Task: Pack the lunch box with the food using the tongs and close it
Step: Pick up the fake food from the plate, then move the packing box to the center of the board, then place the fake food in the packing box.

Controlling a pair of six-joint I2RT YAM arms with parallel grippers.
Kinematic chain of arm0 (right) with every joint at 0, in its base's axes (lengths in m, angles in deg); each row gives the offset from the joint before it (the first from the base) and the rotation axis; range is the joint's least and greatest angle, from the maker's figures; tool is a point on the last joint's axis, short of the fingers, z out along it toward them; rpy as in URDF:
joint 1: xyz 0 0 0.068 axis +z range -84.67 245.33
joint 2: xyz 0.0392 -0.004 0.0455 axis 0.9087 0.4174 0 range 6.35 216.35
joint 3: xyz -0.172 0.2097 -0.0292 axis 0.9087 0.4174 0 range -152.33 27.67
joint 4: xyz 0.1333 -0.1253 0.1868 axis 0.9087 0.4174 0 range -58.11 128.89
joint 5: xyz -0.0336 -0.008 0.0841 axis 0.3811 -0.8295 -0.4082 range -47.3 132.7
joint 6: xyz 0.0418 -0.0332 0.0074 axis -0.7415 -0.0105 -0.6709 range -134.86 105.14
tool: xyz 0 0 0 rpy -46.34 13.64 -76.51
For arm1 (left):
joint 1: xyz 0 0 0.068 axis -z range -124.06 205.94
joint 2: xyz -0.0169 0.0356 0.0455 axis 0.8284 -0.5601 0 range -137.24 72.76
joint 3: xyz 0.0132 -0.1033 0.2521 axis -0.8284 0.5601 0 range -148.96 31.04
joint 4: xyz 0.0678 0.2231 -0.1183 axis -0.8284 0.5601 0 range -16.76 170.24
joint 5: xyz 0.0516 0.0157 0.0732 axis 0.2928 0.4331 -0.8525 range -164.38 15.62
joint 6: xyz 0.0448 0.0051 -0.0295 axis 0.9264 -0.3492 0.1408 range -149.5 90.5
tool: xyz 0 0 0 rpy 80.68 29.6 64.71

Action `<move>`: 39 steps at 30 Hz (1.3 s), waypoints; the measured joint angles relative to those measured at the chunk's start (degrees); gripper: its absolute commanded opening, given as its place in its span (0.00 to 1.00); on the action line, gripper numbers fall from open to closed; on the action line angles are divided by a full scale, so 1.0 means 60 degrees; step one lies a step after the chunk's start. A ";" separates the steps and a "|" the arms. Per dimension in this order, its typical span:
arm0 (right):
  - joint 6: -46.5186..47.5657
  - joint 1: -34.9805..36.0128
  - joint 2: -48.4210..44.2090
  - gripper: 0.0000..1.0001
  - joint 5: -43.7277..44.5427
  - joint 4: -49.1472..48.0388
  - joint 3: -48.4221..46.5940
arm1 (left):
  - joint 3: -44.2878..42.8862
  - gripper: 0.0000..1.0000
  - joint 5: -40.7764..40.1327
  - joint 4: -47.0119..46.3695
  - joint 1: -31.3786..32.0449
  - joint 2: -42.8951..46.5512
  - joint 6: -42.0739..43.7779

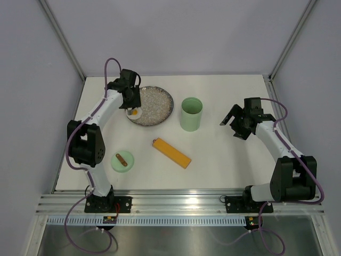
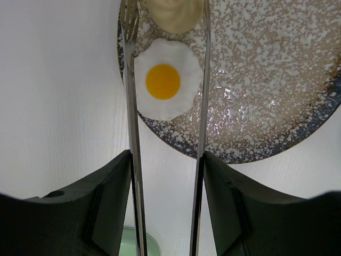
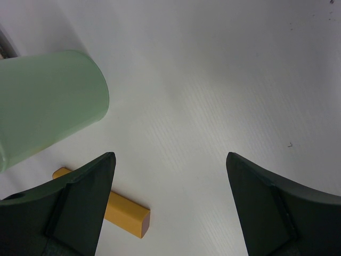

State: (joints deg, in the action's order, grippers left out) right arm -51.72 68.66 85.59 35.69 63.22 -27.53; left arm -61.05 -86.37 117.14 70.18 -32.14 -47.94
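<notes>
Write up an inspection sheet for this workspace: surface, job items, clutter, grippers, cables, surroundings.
Surface: white table, a few tiny dark specks in the right wrist view.
Job's things: lunch box upright, open; lid lying apart on the table, handle up; fried-egg piece and cream piece on the speckled plate; tongs with one arm on each side of the egg piece.
Clutter: orange-yellow bar between lid and lunch box.
Grippers: left gripper part open around the tongs; right gripper open, empty, beside the lunch box.
Cables: purple cables loop along both arms.
Surroundings: pale walls, frame posts, rail at the near edge.
</notes>
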 measured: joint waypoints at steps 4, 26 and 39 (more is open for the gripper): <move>0.0000 0.0000 0.0004 0.93 0.0000 -0.0004 0.0000 | -0.0004 0.55 -0.0087 -0.0007 0.0000 -0.0229 0.0022; -0.0004 0.0000 0.0004 0.92 0.0007 0.0000 0.0000 | -0.0357 0.02 0.0219 0.0929 0.0619 0.0852 0.0433; -0.0288 0.0794 0.1341 0.88 -0.0018 -0.0543 -0.0404 | -0.1581 0.01 0.1949 0.1880 0.2313 0.2812 0.0605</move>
State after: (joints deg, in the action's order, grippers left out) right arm -53.45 73.42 93.63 35.58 59.96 -29.96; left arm -70.54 -74.67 128.42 84.06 -15.26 -44.31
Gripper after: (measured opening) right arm 0.884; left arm 0.274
